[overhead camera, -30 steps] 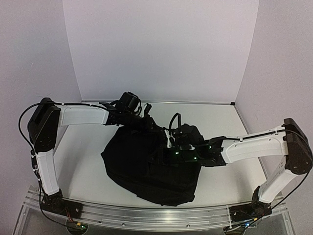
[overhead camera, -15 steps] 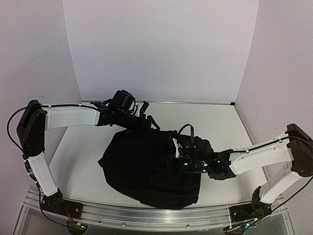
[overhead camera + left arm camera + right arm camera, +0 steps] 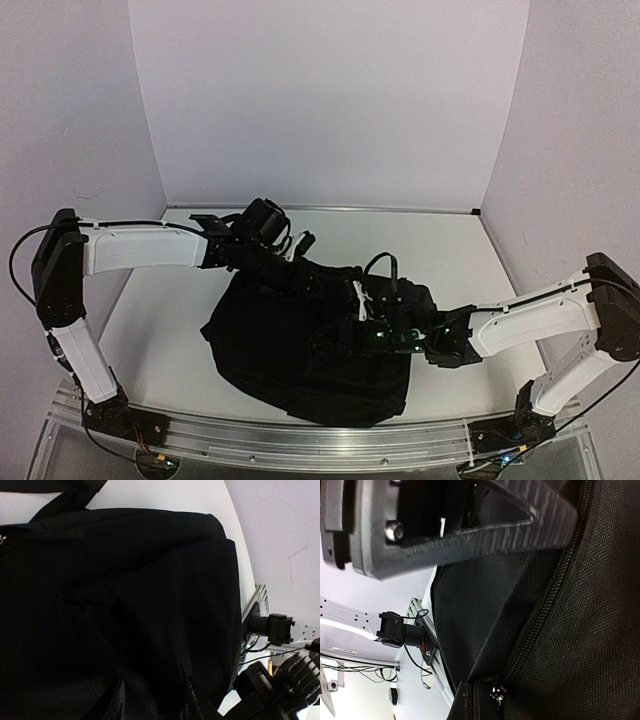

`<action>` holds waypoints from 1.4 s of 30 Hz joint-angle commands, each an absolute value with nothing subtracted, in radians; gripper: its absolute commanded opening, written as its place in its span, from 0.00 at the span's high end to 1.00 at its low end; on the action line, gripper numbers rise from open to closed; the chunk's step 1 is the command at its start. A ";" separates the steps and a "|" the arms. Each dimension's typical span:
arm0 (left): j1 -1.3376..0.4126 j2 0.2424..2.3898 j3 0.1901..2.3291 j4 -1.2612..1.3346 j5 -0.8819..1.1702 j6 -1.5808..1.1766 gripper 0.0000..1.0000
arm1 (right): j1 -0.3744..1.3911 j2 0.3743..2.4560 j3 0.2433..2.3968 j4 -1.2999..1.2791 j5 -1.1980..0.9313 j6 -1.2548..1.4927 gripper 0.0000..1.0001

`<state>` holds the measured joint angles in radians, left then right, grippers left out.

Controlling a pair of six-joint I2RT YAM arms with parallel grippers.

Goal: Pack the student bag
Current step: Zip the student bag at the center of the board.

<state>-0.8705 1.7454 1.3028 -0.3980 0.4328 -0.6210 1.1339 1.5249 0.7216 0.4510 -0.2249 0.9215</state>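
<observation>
The student bag (image 3: 300, 340) lies slumped on its side in the middle of the white worktop (image 3: 450, 250), near the front rail, with its top loop pointing toward the back wall. It is a dark heap, and its opening cannot be made out from above. In the right wrist view a stretch of its zipper (image 3: 540, 625) runs with the teeth meshed, and the slider (image 3: 496, 692) sits low in the picture. Nothing waiting to be packed shows outside the bag in any view, so the loading looks done and the work seems to be at the closing stage. How much of the zip is left to run cannot be told.

The right pincer (image 3: 345, 338) rests on the bag's upper right part with its jaws fully closed. Whether it pinches fabric or a zip pull is not clear. The left pincer (image 3: 308, 268) is over the bag's upper middle. Its wrist view is filled with black fabric, and its jaws are partly open and closing, but its hold cannot be told.
</observation>
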 commanded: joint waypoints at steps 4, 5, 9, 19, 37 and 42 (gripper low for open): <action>-0.879 1.740 1.267 -0.295 0.392 -0.704 0.86 | 1.145 1.484 0.752 0.439 -0.237 0.932 1.00; -0.879 1.733 1.262 -0.289 0.379 -0.710 0.88 | 1.146 1.477 0.760 0.428 -0.239 0.933 1.00; -0.879 1.715 1.253 -0.263 0.331 -0.724 0.96 | 1.155 1.456 0.806 0.380 -0.238 0.927 1.00; -0.865 1.731 1.279 -0.249 0.295 -0.719 1.00 | 1.192 1.459 0.876 0.295 -0.218 0.918 1.00; -0.734 1.682 1.198 -0.131 0.387 -0.708 1.00 | 1.266 1.501 0.851 0.282 -0.198 0.952 1.00; -0.697 1.698 1.211 -0.114 0.424 -0.690 1.00 | 1.267 1.537 0.856 0.297 -0.258 0.944 1.00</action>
<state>-0.7791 1.7265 1.1885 -0.2349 0.5213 -0.7111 1.2180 1.5180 0.8468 0.2472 -0.1206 0.9346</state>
